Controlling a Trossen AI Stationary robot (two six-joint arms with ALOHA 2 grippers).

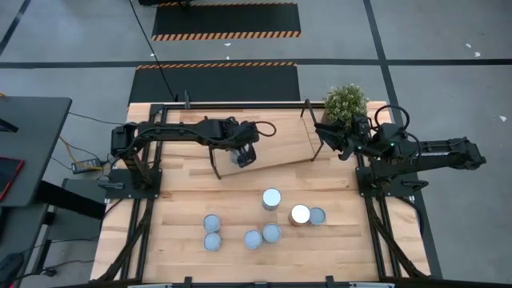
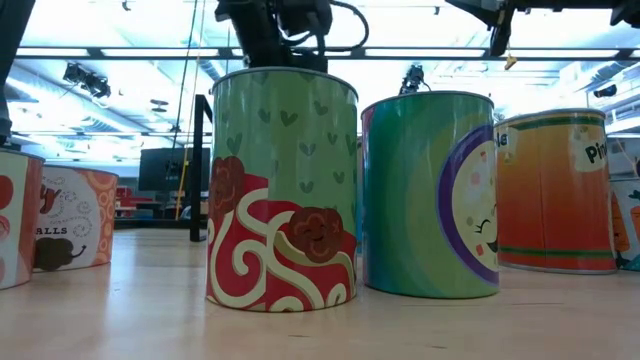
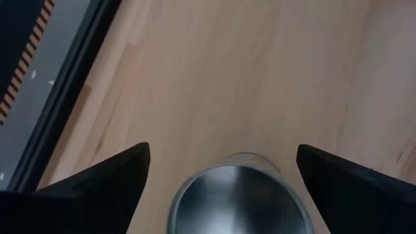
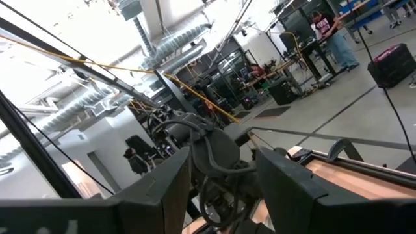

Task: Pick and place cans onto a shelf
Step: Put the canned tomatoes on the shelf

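My left gripper hangs open over the slanted light-wood shelf. In the left wrist view its two dark fingers stand on either side of a can's silvery round top, with a gap of wood showing on each side. That can stands upright on the board. Several other cans stand upright on the tabletop, among them one at the middle and one with a bright top. My right gripper waits open and empty at the far right, beside the plant.
A potted green plant stands at the far right corner. The shelf's black rod frames rise at both its ends. In the low view a green-and-red can, a green-blue can and an orange can stand close together.
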